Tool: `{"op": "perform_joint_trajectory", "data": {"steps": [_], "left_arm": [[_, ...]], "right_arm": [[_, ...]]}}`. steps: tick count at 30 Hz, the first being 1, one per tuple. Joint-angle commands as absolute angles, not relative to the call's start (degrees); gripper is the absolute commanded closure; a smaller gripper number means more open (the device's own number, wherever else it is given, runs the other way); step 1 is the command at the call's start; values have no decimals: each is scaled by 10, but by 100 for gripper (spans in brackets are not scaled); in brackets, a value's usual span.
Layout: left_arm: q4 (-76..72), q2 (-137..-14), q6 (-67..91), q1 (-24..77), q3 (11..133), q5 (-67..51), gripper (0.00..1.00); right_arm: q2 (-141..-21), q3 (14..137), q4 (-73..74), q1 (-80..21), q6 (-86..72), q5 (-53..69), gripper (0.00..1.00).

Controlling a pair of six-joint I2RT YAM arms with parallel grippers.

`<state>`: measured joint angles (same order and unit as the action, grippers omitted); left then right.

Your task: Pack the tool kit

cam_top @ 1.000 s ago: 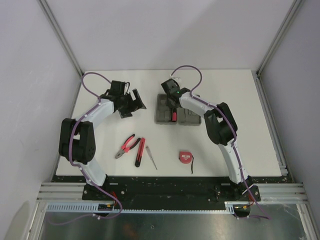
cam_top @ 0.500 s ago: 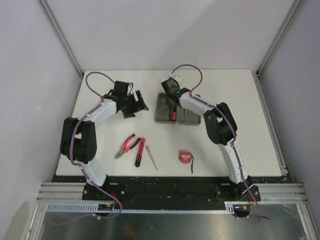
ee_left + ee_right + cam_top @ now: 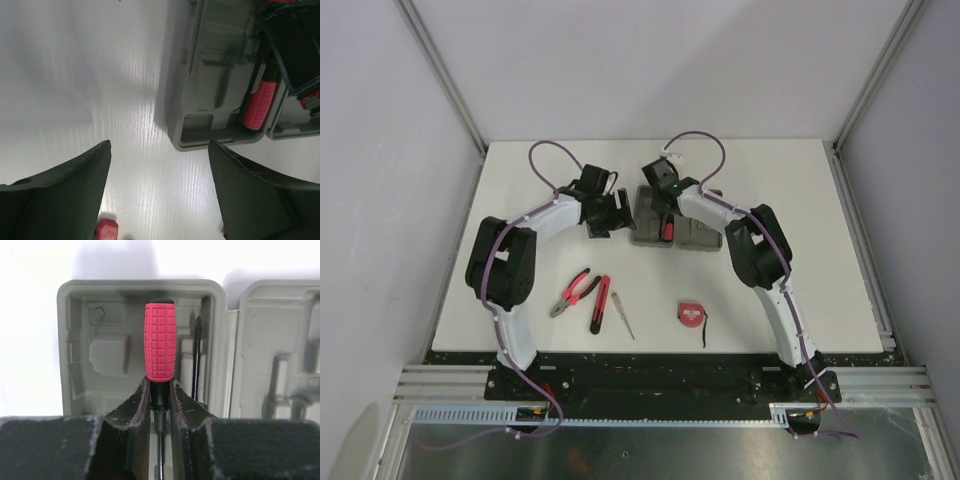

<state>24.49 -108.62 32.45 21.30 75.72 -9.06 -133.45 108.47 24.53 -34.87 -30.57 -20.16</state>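
While the tool kit case [image 3: 645,232] lies open, location: far centre of the white surface [image 3: 790,200], both grey halves flat and side by side, moulded recesses facing up.
Right tool [image 3: 666,210]: clenched on the screwdriver [image 3: 667,232], directly over the left half of the case.
Grip detail, right wrist view: the fingers [image 3: 182,405] of the right tool [image 3: 160,396] pinch the black collar just below the red gridded handle of the screwdriver [image 3: 160,340]; the handle extends over the case [image 3: 100,355] tray.
Adjacent item: a dark shaft [image 3: 198,360] lies in the channel just right of the handle.
Left tool [image 3: 616,214]: released, jaws spread wide, just beside the left edge of the case; contact with the case cannot be determined.
Left wrist view: left tool [image 3: 159,145] grasps nothing; bare surface shows between its fingers [image 3: 75,190], with the case [image 3: 210,95] corner and the red screwdriver [image 3: 260,105] handle ahead.
Pliers [image 3: 575,290]: on the surface near the front, red handles, well apart from the case.
Red-and-black handle [image 3: 599,303]: just right of the pliers.
Slim driver [image 3: 623,316]: just right of that handle.
Tape measure [image 3: 691,313]: front centre, red, apart from the other items.
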Motion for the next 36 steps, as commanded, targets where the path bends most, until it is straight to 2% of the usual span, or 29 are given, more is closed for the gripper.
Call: {"op": "perform_joint_trajectory", "data": {"steps": [1,4,6,10,12,14,18,23,26,28,36], "left_arm": [[233,-1104,316,220,790,-81,20],[232,-1118,319,224,794,-92,25],[233,-1126,322,227,796,-101,28],[233,-1135,324,232,801,-112,30],[232,-1136,325,236,804,-113,30],[233,-1139,326,236,806,-113,31],[233,-1149,329,236,816,-117,30],[232,-1153,335,236,832,-111,23],[232,-1164,337,236,852,-106,24],[232,-1178,336,237,866,-101,27],[231,-1219,308,244,880,-90,56]], "right_arm": [[-1354,1102,238,-346,-313,-228,100],[-1360,1102,233,-346,-314,-229,100],[-1361,1103,233,-346,-315,-229,96],[-1341,1099,233,-347,-315,-239,69],[-1321,1091,224,-349,-310,-245,58],[-1297,1081,210,-349,-304,-246,51],[-1264,1074,199,-352,-288,-245,43],[-1234,1053,195,-352,-278,-244,39],[-1215,1027,189,-350,-276,-243,40],[-1200,1006,183,-347,-276,-238,41],[-1138,926,163,-330,-279,-216,45]]}}
